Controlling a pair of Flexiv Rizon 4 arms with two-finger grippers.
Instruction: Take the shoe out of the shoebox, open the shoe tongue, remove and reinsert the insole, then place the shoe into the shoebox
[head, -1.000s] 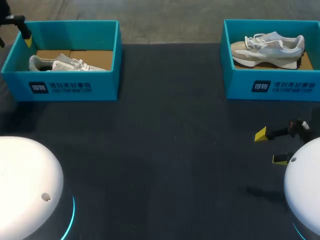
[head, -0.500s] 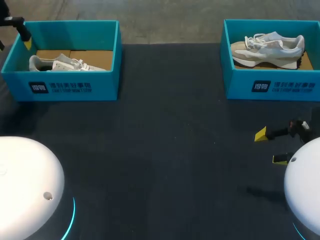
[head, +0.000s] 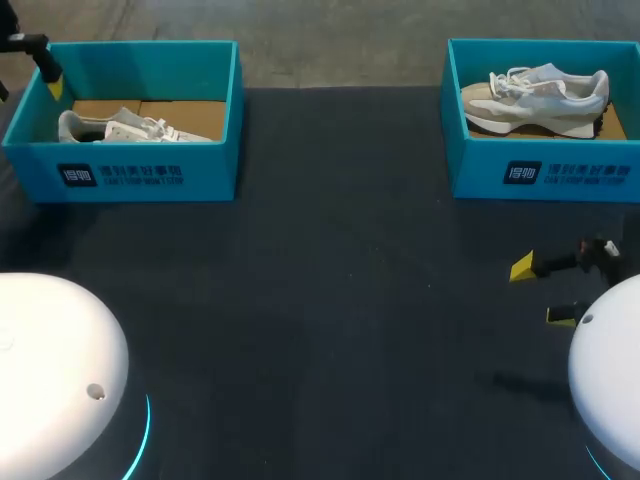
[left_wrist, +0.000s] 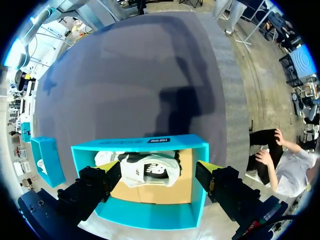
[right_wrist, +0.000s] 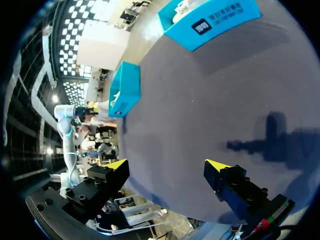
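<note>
Over the left shoebox (left_wrist: 185, 143), the open left fingers (left_wrist: 205, 167) are hanging, maybe bumping its wall going for the shoe (left_wrist: 150, 170), with the right fingers (right_wrist: 216, 164) open too.

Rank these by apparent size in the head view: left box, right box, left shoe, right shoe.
1. left box, whole in view.
2. right box, looks slightly smaller, but the picture's edge cuts it off; probably alike.
3. right shoe, fully shown.
4. left shoe, partly hidden by its box wall, so unsure.
</note>
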